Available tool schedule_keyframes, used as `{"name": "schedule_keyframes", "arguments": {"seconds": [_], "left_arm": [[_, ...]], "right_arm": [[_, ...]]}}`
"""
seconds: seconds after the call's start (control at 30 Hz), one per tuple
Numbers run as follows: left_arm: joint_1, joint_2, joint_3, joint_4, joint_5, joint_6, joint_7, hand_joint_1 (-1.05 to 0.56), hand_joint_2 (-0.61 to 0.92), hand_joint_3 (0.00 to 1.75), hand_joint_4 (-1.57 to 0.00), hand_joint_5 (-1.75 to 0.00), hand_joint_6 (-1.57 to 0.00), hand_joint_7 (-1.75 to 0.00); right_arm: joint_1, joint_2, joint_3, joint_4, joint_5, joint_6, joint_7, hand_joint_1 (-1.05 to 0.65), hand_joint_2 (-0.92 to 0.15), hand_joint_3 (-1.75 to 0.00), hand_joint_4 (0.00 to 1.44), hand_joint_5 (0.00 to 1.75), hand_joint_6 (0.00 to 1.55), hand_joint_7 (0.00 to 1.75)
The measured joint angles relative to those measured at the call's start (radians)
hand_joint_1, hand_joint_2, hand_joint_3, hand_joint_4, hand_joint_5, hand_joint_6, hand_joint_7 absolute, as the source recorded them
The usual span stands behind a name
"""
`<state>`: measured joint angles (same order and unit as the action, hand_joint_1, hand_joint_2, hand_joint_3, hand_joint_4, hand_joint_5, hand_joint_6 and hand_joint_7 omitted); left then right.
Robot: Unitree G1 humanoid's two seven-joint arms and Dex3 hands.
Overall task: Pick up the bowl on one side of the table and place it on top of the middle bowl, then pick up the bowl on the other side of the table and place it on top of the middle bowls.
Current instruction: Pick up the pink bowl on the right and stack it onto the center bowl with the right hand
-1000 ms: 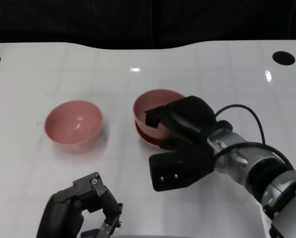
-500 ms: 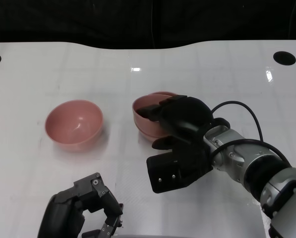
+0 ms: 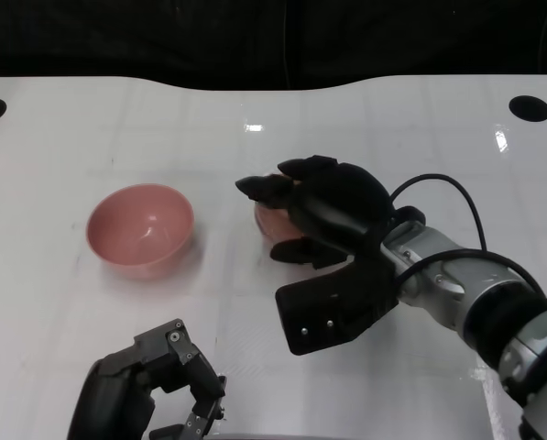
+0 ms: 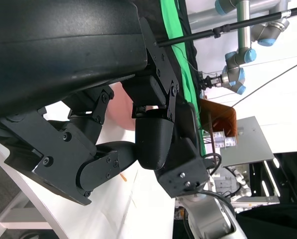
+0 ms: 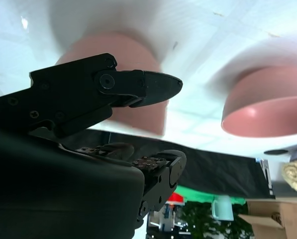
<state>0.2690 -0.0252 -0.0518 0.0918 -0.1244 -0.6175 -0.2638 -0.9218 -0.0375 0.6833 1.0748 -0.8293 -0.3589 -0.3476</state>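
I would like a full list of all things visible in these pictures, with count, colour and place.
single bowl: one, pink, on the table's left part, upright and empty.
middle bowls: pink, near the table's centre, mostly hidden under the right hand; the count cannot be told now.
table: one, white, with a dark round hole at each far corner.
backdrop: black, behind the table.
left hand: one, black, low at the near left edge, fingers curled in, holding nothing.
right hand: one, black, over the middle bowls, fingers spread.
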Motion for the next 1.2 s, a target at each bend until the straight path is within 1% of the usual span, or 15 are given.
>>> {"name": "schedule_keyframes", "arguments": {"seconds": [0.13,0.27,0.37,0.5,0.63,0.87,1.07,1.2], "left_arm": [[-0.002,0.004,0.003,0.000,-0.004,0.000,0.000,-0.18,0.52,1.03,-0.80,-1.61,-0.82,-1.35],[-0.006,0.007,0.010,0.000,-0.006,0.000,0.000,-0.19,0.52,1.04,-0.81,-1.61,-0.83,-1.35],[-0.006,0.008,0.011,0.000,-0.006,0.000,0.000,-0.19,0.51,1.04,-0.81,-1.60,-0.83,-1.35],[-0.004,0.008,0.011,0.000,-0.006,0.000,0.000,-0.19,0.52,1.04,-0.82,-1.60,-0.83,-1.35],[-0.004,0.009,0.012,0.000,-0.007,0.000,0.000,-0.18,0.53,1.04,-0.82,-1.60,-0.83,-1.36],[-0.004,0.010,0.012,0.000,-0.008,0.000,0.000,-0.18,0.53,1.02,-0.83,-1.60,-0.83,-1.35],[-0.004,0.012,0.013,0.000,-0.006,0.000,0.000,-0.19,0.52,1.04,-0.83,-1.60,-0.83,-1.35],[-0.005,0.013,0.013,0.001,-0.006,0.000,0.000,-0.20,0.52,1.03,-0.84,-1.60,-0.84,-1.36]], "right_arm": [[0.048,-0.040,-0.004,-0.068,-0.006,0.005,-0.002,-0.76,-0.92,-0.47,0.17,0.02,0.22,0.00],[0.098,-0.062,-0.004,-0.110,-0.016,0.020,-0.003,-0.75,-0.92,-0.45,0.13,0.01,0.19,0.00],[0.123,-0.077,-0.004,-0.136,-0.027,0.025,-0.005,-0.74,-0.92,-0.45,0.13,0.01,0.19,0.00],[0.151,-0.079,-0.004,-0.169,-0.035,0.038,-0.006,-0.74,-0.92,-0.45,0.14,0.01,0.19,0.00],[0.162,-0.079,-0.003,-0.168,-0.047,0.045,-0.011,-0.74,-0.92,-0.45,0.14,0.01,0.19,0.00],[0.168,-0.075,-0.001,-0.128,-0.048,0.063,-0.002,-0.75,-0.92,-0.46,0.14,0.01,0.17,0.00],[0.168,-0.070,-0.003,-0.099,-0.045,0.069,0.005,-0.76,-0.92,-0.50,0.12,0.00,0.14,0.00],[0.168,-0.070,-0.009,-0.101,-0.044,0.050,-0.039,-0.76,-0.92,-0.50,0.15,0.02,0.15,0.01]]}}
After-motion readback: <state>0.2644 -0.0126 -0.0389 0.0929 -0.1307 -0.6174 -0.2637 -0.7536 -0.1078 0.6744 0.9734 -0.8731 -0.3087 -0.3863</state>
